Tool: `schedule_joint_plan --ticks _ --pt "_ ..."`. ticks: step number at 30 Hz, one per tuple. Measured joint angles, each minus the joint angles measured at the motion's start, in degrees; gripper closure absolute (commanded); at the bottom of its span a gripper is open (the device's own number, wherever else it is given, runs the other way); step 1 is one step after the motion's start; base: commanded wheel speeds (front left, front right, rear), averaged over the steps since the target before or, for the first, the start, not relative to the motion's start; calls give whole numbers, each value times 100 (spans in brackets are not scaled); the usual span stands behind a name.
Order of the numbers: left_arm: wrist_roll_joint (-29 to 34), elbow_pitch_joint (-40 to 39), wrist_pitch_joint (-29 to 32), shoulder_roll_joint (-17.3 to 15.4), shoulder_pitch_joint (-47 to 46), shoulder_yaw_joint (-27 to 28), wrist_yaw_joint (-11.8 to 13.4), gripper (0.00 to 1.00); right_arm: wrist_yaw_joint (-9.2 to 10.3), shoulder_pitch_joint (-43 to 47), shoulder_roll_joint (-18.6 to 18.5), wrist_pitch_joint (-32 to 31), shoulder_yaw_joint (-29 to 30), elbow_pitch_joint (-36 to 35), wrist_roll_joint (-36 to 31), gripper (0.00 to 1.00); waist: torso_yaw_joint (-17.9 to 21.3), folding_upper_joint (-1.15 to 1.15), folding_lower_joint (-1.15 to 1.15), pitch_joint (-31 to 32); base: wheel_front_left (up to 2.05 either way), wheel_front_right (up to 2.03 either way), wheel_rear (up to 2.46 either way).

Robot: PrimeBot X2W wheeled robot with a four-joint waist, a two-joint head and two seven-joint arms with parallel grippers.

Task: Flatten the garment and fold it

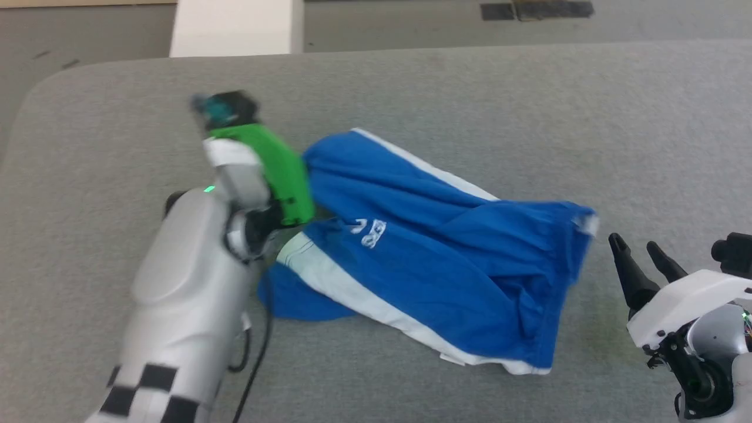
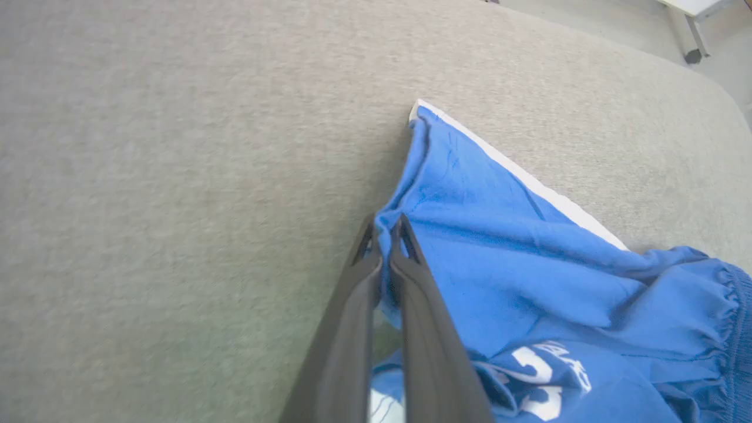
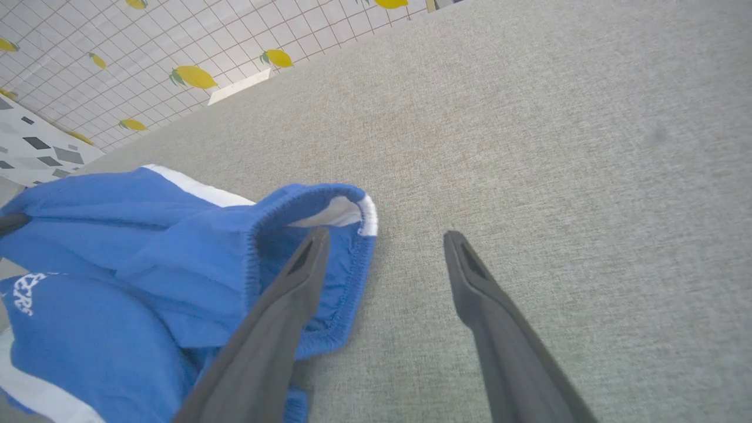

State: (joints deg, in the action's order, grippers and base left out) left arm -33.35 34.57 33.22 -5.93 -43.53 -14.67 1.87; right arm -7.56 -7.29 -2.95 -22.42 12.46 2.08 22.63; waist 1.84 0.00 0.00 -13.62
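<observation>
A grey felt tabletop (image 1: 470, 88), a white block (image 1: 238, 26) beyond its far edge, lemon-patterned tiles (image 3: 117, 59)

— Where is the left gripper (image 2: 383, 235)?
— At the centre of the frame. Its two dark fingers (image 2: 346, 341) rise from the bottom edge and are pressed together on a fold of the garment (image 2: 529, 282).
— And the rest of the cloth?
— It spreads rumpled to the right and lower right. A white stripe (image 2: 517, 173) runs along its upper edge, a white logo (image 2: 540, 376) sits low, and the gathered waistband (image 2: 737, 329) is at the right border.
— Beneath it?
— A grey fabric surface (image 2: 176, 176), across the left and top.
</observation>
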Motion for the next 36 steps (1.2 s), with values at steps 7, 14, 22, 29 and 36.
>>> schedule_joint_plan --ticks 7,14,22,29,36 --pt "-356 -728 -467 -416 1201 708 379 100 0 44 2 -35 -81 4 -16 0 -385 0 0 191 0 0 0" --pt "-525 -1190 -408 -321 2610 761 552 100 0 65 3 -86 -151 3 -29 0 -732 0 0 365 0 0 0" --pt "-722 -1739 -1124 -203 2976 1018 463 0 0 64 3 -151 -247 1 -101 0 -853 0 0 535 0 0 0" --pt "-16 -2493 -3383 -508 3003 1166 -216 0 0 -377 1 -580 -454 -11 -467 0 -856 0 0 424 0 0 0" --pt "383 -2395 -4404 -369 3077 940 -342 0 0 -1505 -254 -1459 -1033 463 -998 0 -895 0 0 177 0 0 0"
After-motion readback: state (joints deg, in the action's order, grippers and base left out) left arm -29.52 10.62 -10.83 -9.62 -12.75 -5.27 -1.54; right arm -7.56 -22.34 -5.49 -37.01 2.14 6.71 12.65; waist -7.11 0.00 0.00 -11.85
